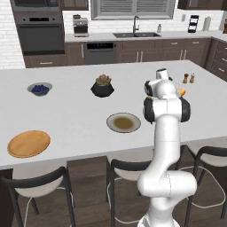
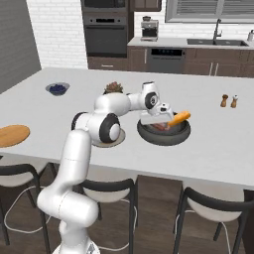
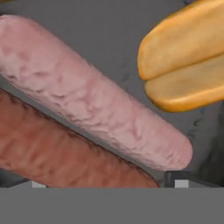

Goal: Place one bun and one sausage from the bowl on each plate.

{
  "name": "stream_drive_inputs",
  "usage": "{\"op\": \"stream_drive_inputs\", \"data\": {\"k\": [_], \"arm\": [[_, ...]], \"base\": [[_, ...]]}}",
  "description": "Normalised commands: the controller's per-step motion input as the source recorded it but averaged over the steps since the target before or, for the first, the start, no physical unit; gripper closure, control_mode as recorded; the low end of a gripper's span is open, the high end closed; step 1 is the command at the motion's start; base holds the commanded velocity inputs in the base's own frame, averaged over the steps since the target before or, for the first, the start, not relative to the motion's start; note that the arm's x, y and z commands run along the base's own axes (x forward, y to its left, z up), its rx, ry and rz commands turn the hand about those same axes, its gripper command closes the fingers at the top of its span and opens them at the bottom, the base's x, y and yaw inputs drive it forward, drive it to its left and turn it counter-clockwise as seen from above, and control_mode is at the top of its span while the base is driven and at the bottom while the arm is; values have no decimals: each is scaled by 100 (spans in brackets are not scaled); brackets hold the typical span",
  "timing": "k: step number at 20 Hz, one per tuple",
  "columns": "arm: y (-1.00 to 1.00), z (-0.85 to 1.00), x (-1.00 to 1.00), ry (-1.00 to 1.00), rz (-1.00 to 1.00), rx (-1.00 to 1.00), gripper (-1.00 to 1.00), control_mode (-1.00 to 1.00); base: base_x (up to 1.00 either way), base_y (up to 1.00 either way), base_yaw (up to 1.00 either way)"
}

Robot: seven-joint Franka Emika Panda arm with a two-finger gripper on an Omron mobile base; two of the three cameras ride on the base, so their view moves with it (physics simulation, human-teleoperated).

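White kitchen island surface (image 2: 218,144) carries dark round bowl (image 2: 163,135) holding pale pink sausage (image 3: 96,103) and golden bun (image 3: 183,57); gripper (image 2: 159,120) spread wide, empty.

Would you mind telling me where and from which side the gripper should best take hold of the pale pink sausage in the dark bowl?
Grip the pale pink sausage around its middle, coming straight down from above into the bowl, jaws closing across its width. It lies flat, its long sides partly free, though the darker sausage lies close alongside, leaving a tight gap. The open gripper already hangs over it.

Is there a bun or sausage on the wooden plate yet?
No, the wooden plate lies bare on the counter, far left of the grey plate.
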Motion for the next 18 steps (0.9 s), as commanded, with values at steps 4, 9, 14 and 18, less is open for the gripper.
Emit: {"op": "stream_drive_inputs", "data": {"k": [4,9,14,18], "arm": [[0,-10,-5,3,0,-1,100,-100],[-6,-1,-73,3,0,-1,100,-100],[0,91,-100,-5,0,1,100,-100],[23,86,-100,-6,0,1,100,-100]], "base": [[0,0,0],[0,0,0],[0,0,0],[0,0,0]]}}
